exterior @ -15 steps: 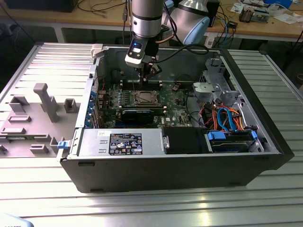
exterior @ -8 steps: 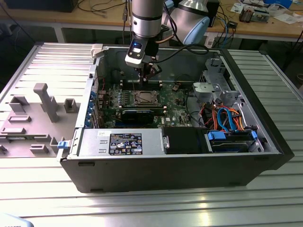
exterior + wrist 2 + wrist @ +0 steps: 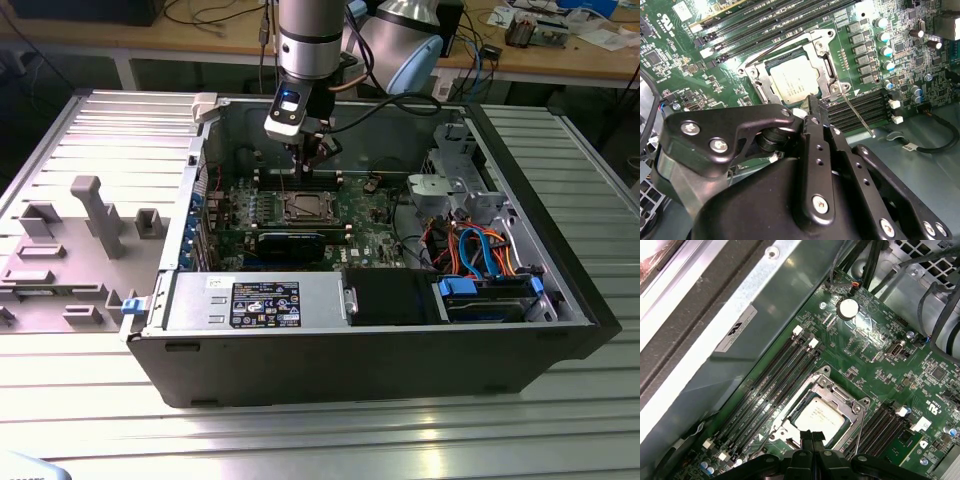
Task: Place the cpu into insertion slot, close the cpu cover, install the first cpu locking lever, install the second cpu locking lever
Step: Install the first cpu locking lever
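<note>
The cpu (image 3: 790,82) lies flat in the insertion slot (image 3: 751,75) on the green board, silver top facing up. The cpu cover (image 3: 821,52) lies down around it, and the chip shows through its window. A thin metal locking lever (image 3: 858,116) sticks out slantwise from the socket's corner. My gripper (image 3: 814,107) hangs just beside the socket's edge near that lever, shut with nothing between its fingers. In the first wrist view the gripper (image 3: 812,436) sits at the edge of the cpu (image 3: 820,415), the lever (image 3: 860,427) close by. In the exterior view the gripper (image 3: 308,165) hovers above the socket (image 3: 304,207).
Long black memory slots (image 3: 772,377) run on both sides of the socket. The case's grey wall (image 3: 740,315) rises close behind. A black card (image 3: 290,243), the power supply (image 3: 260,300) and a drive bay with cables (image 3: 480,260) fill the case. A grey fixture tray (image 3: 80,230) lies outside.
</note>
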Robot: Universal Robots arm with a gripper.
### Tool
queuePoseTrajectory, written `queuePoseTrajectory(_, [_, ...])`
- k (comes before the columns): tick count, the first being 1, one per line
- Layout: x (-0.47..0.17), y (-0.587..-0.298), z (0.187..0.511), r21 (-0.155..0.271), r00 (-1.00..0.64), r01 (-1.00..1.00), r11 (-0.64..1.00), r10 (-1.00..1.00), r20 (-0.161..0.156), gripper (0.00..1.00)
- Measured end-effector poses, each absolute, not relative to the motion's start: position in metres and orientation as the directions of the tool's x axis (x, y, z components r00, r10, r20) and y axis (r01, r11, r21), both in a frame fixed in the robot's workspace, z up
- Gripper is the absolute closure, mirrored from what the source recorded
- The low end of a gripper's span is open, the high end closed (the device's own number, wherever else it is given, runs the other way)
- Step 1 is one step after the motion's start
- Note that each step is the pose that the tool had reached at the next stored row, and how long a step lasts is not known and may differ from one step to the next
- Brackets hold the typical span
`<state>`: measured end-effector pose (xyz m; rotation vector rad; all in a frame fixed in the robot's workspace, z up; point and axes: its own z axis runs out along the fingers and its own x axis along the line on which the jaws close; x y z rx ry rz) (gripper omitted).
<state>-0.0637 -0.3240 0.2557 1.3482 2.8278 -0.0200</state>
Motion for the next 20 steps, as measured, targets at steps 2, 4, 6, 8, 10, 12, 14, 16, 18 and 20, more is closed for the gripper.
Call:
queuePoseTrajectory(2, [-0.0637, -0.324, 0.2557, -0.008, -0.63, 0.776, 0.63, 0.776, -0.013, 0.89])
queuePoseTrajectory(4, [-0.0637, -0.324, 0.2557, -0.008, -0.632, 0.775, 0.632, 0.775, -0.013, 0.89])
queuePoseTrajectory(6, [-0.0637, -0.324, 0.2557, -0.008, -0.633, 0.774, 0.633, 0.774, -0.013, 0.89])
queuePoseTrajectory(8, [-0.0637, -0.324, 0.2557, -0.008, -0.634, 0.774, 0.634, 0.773, -0.013, 0.89])
queuePoseTrajectory(10, [-0.0637, -0.324, 0.2557, -0.008, -0.635, 0.773, 0.635, 0.773, -0.013, 0.89])
queuePoseTrajectory(12, [-0.0637, -0.324, 0.2557, -0.008, -0.635, 0.772, 0.635, 0.772, -0.013, 0.89])
queuePoseTrajectory(14, [-0.0637, -0.324, 0.2557, -0.008, -0.636, 0.772, 0.636, 0.771, -0.013, 0.89])
queuePoseTrajectory(16, [-0.0637, -0.324, 0.2557, -0.008, -0.637, 0.771, 0.637, 0.771, -0.013, 0.89])
queuePoseTrajectory(18, [-0.0637, -0.324, 0.2557, -0.008, -0.638, 0.77, 0.638, 0.77, -0.013, 0.89])
queuePoseTrajectory(20, [-0.0637, -0.324, 0.2557, -0.008, -0.639, 0.769, 0.639, 0.769, -0.013, 0.89])
